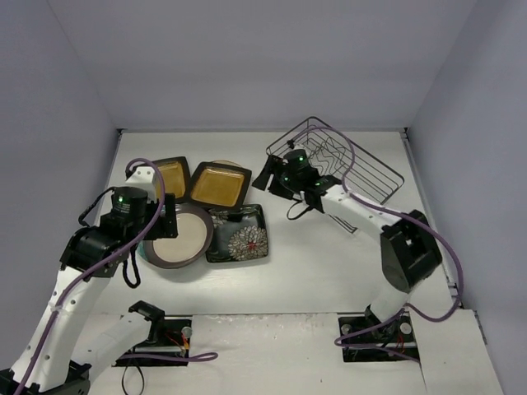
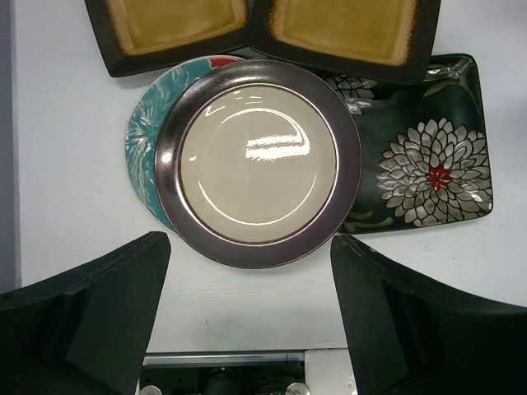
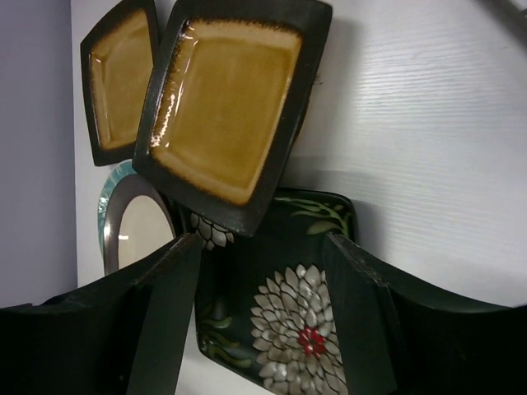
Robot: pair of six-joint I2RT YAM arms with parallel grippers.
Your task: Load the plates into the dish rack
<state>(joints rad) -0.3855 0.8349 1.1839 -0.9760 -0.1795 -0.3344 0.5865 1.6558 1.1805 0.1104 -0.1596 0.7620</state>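
White surface carries everything. The black wire dish rack sits upper right in the top view, long axis running upper left to lower right. Left of centre: a dark rectangular flowered plate, a round cream brown-rimmed plate overlapping a teal floral plate, and two square amber plates behind them. Left pincer is spread wide above the cream plate, gripping nothing. Right pincer is parted, pinching nothing, by the rack's left end.
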